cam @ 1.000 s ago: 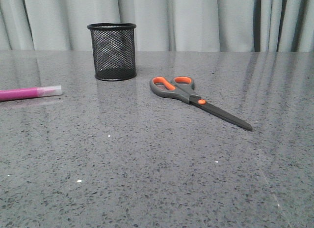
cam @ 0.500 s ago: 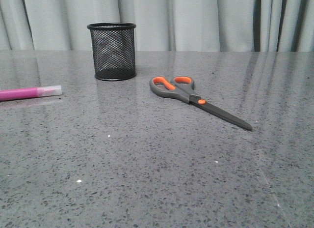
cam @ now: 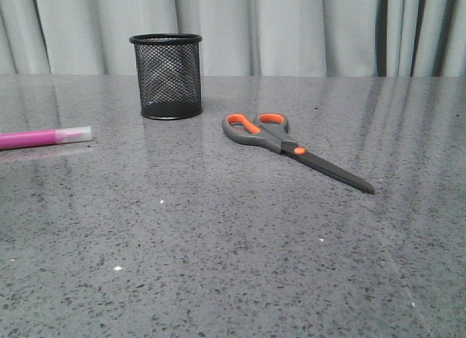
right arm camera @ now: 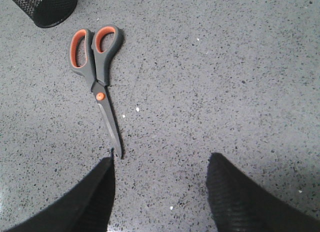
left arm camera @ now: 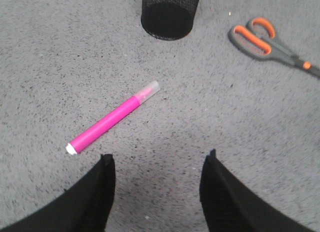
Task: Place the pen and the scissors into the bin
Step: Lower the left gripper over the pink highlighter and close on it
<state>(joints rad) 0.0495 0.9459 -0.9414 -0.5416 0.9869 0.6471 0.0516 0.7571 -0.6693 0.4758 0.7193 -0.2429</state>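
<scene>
The black mesh bin [cam: 167, 76] stands upright at the back of the grey table. The scissors [cam: 291, 146] lie flat and closed to its right, orange-lined handles toward the bin, blades pointing front right. The magenta pen [cam: 42, 138] lies flat at the table's left edge, whitish cap toward the middle. No arm shows in the front view. My left gripper [left arm camera: 159, 159] hangs open above bare table, the pen [left arm camera: 114, 117] just beyond its one fingertip. My right gripper [right arm camera: 161, 159] is open too, with the tip of the scissors [right arm camera: 96, 76] close by one fingertip.
The speckled grey tabletop [cam: 218, 250] runs wide around the three objects. Pale curtains [cam: 291, 28] hang behind the table's far edge. The bin's base [left arm camera: 167, 14] and the scissors' handles [left arm camera: 257, 37] show at the far side of the left wrist view.
</scene>
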